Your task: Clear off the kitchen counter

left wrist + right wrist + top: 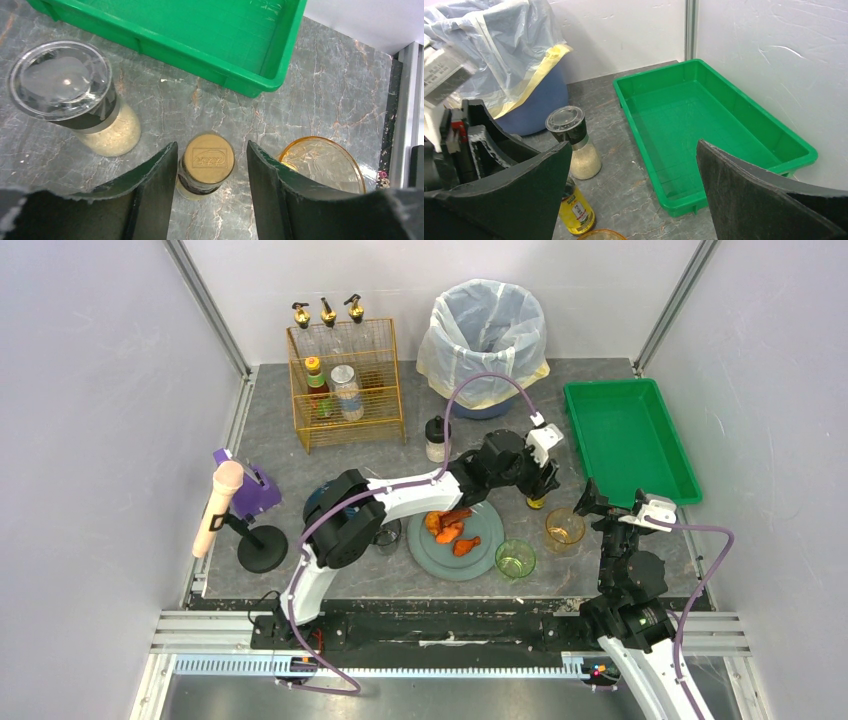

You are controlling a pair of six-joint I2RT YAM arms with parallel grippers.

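At the near right of the counter (270,420), the right gripper (634,145) is hanging over the slab with its fingers spread wide, holding and touching nothing. Just beyond it an amber glass (565,528) and a green glass (515,558) are standing beside a grey plate (487,530) carrying orange food, part of which is lying under the left arm. Farther in, the left gripper (211,147) is reaching nearly sideways around a small gold-capped bottle (207,161). Its fingers (150,195) are standing partly apart, one on each side of the cap. One is looking very close to it, while a strip of counter is showing at the other. Whether either pad is touching the bottle is hard to tell. The bottle's lower body is showing below the fingers, and one is cutting off the amber glass's rim. From above, the gripper is covering most of the bottle. Beyond are standing a clear-lidded shaker (60,80) of pale grains, a green tray (200,30) and, at the far edge, a bagged bin (485,330) and a wire rack (345,390).
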